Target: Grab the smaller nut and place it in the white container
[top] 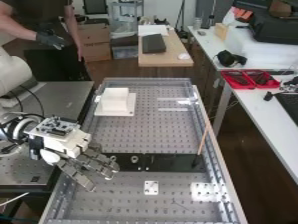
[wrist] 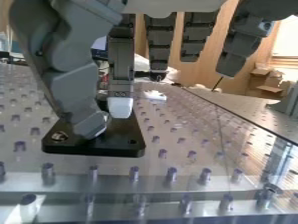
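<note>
nearest in the high view, one small white plate with holes (top: 151,187) lies flat on the desk (top: 143,135). just past it, over the left end of one flat black bar (top: 169,162), is the single robot hand (top: 65,144), coming in from the view's left, palm tilted and fingers slanting down toward the near side and the right. the fingers are fairly straight and apart, but the gap between the thumb and the closest finger is narrow; nothing can be made out held there. the wrist view gives the closer look: the thumb (wrist: 73,95) bends in low over the end of the bar, its tip close to a finger's tip, and beside it one round metal part (wrist: 60,136) is seen near the bar's corner. whether that is the smaller nut cannot be told, so its exact spot stays uncertain. on the bar in the high view two parts can be counted, the larger nut (top: 114,159) by the fingertips and the bearing (top: 134,159) to its right. one thin stick (top: 201,142) leans at the bar's right end. beyond the bar is one white container (top: 116,101); farther off, to the right, are two red trays (top: 237,83).
</note>
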Controlling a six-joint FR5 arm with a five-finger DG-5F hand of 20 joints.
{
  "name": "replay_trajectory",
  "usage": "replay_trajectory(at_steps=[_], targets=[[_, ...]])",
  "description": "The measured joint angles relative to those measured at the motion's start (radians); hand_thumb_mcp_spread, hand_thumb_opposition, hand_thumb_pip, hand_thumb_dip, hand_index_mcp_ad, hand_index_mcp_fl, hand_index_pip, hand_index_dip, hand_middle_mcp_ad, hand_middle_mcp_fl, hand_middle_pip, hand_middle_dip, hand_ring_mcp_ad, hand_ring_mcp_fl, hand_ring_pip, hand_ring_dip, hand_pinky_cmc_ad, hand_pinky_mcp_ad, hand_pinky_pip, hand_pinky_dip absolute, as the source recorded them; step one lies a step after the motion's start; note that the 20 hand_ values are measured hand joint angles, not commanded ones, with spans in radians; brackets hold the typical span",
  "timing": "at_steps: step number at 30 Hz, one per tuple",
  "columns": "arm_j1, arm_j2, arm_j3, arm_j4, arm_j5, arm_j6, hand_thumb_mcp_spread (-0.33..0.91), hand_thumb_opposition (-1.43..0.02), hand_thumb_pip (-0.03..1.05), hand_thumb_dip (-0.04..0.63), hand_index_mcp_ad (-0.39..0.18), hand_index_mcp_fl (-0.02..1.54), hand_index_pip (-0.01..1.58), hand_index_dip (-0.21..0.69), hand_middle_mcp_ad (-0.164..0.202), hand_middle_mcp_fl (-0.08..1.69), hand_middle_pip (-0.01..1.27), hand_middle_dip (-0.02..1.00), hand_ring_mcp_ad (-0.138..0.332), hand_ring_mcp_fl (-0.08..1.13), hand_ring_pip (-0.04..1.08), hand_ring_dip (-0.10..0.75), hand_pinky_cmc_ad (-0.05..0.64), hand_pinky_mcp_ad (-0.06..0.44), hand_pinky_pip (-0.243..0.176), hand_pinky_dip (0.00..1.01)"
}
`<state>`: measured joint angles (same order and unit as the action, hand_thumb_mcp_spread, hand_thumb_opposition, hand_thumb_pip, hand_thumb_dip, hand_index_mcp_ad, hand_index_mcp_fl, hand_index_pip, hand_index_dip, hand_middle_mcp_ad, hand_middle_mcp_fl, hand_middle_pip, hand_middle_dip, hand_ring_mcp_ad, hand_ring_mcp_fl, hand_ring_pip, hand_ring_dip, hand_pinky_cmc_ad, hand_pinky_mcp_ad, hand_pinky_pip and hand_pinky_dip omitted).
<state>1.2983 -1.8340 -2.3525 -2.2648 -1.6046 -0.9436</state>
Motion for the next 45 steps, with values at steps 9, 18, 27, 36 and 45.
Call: replay_trajectory(at_steps=[9, 18, 27, 36, 45], targets=[[0.002, -0.001, 0.0, 0.0, 0.001, 0.005, 0.45, -0.8, 0.66, 0.227, -0.113, 0.09, 1.56, 0.314, 0.068, 0.06, 0.13, 0.24, 0.115, 0.0, 0.1, 0.119, 0.34, 0.279, 0.003, 0.18], [0.001, -0.003, 0.001, 0.001, -0.001, 0.005, 0.45, -0.8, 0.67, 0.229, -0.113, 0.11, 1.55, 0.312, 0.065, 0.08, 0.12, 0.24, 0.115, 0.0, 0.1, 0.122, 0.34, 0.279, 0.002, 0.18], [0.002, -0.003, 0.002, 0.001, -0.006, 0.009, 0.46, -0.8, 0.66, 0.229, -0.101, 0.17, 1.56, 0.293, 0.068, 0.08, 0.12, 0.24, 0.117, 0.0, 0.1, 0.124, 0.34, 0.279, 0.005, 0.18], [0.003, -0.007, 0.003, 0.004, -0.005, 0.012, 0.46, -0.81, 0.67, 0.237, -0.099, 0.18, 1.54, 0.293, 0.068, 0.11, 0.12, 0.24, 0.117, 0.0, 0.1, 0.129, 0.337, 0.278, 0.012, 0.18], [0.001, -0.009, 0.006, 0.004, -0.008, 0.011, 0.46, -0.8, 0.66, 0.25, -0.101, 0.2, 1.54, 0.293, 0.068, 0.11, 0.12, 0.24, 0.112, 0.0, 0.1, 0.127, 0.337, 0.278, 0.019, 0.18]])
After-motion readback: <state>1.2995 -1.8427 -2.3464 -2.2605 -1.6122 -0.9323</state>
